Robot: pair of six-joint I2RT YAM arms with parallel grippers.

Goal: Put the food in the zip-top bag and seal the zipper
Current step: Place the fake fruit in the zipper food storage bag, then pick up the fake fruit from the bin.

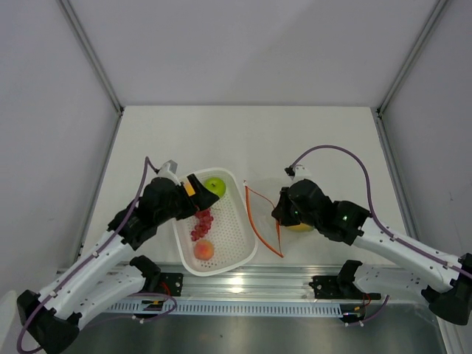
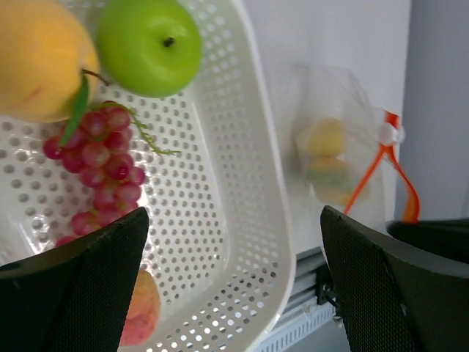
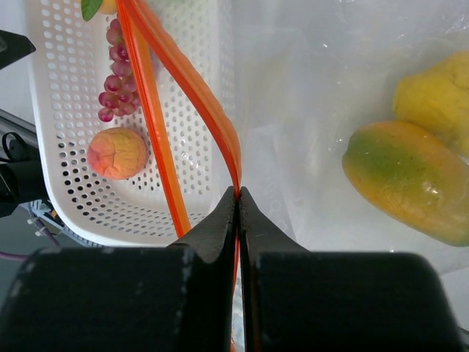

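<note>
The white perforated basket (image 1: 247,237) holds a green apple (image 1: 214,186), dark red grapes (image 1: 201,223) and a peach (image 1: 204,251). My left gripper (image 1: 196,189) hovers over the basket's far left, open and empty (image 2: 234,286). Its wrist view shows the apple (image 2: 149,45), the grapes (image 2: 99,165) and a yellow-orange fruit with a leaf (image 2: 40,59). My right gripper (image 1: 279,214) is shut on the red-orange zipper (image 3: 194,88) of the clear bag (image 3: 308,110), right of the basket. The zipper strips stand apart. A mango (image 3: 407,180) and a yellow pear (image 3: 432,95) lie inside.
An aluminium rail (image 1: 243,284) runs along the near table edge just below the basket. Grey enclosure walls (image 1: 66,162) close in the left, right and back. The right arm's body hides most of the bag from above.
</note>
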